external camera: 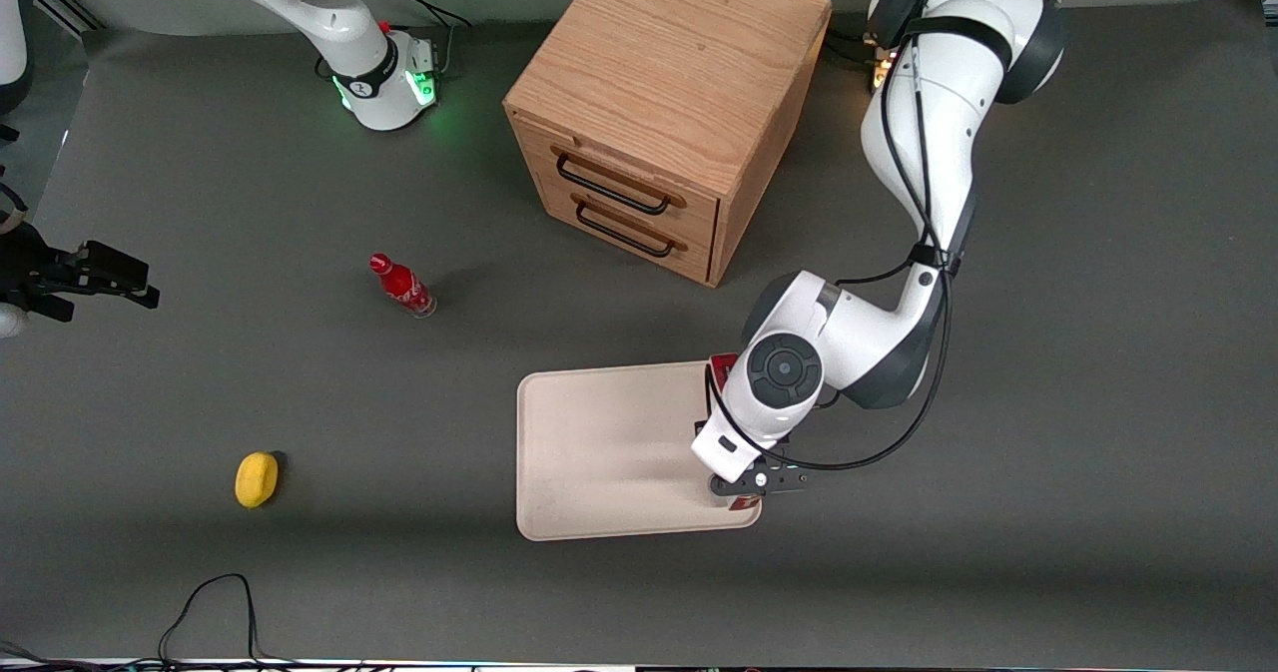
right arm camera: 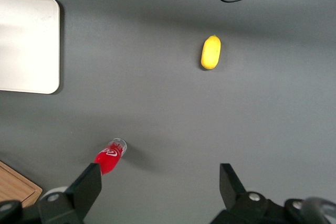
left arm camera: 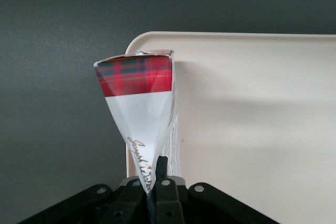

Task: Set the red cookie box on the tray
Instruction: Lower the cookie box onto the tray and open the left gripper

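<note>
Here, front view: pincer (external camera: pixel 756 480) over the tray (external camera: pixel 599 452), at its edge toward the working arm's end of the surface (external camera: pixel 1048 452), mostly hidden by the wrist. Red cookie box (external camera: pixel 723 363) peeking out under the arm along that same tray edge. Wooden cabinet (external camera: pixel 667 103) farther from the camera than the tray; small red bottle (external camera: pixel 402 287) and yellow lemon (external camera: pixel 256 479) well apart, toward the parked arm's end.

Left wrist view: pincer (left arm camera: pixel 156 182) pressed together on the box (left arm camera: pixel 140 103), tartan end hanging over the tray (left arm camera: pixel 252 119) rim near a rounded corner; touching or not, impossible to tell.

Right wrist view: bottle (right arm camera: pixel 109 157), lemon (right arm camera: pixel 211 52), tray (right arm camera: pixel 26 45) corner on the grey surface (right arm camera: pixel 210 119).
</note>
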`<move>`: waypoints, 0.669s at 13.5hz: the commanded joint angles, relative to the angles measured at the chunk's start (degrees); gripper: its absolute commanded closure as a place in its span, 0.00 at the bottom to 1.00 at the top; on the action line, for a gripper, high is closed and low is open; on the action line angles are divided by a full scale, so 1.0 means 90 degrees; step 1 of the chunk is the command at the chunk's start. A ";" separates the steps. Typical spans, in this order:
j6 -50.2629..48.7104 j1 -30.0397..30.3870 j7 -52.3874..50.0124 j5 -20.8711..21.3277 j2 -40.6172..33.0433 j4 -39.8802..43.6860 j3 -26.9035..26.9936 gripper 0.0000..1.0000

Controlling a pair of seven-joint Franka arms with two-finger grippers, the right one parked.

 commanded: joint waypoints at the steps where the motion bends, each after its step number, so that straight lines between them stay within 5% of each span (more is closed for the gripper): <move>1: 0.0016 -0.0183 -0.0301 0.0151 0.0098 0.0153 0.0122 1.00; 5: 0.0026 -0.0202 -0.0302 0.0424 0.0167 0.0132 0.0112 1.00; 7: 0.0094 -0.0202 -0.0253 0.0550 0.0167 0.0123 0.0122 0.00; 9: 0.0114 -0.0192 -0.0233 0.0649 0.0157 0.0054 0.0112 0.00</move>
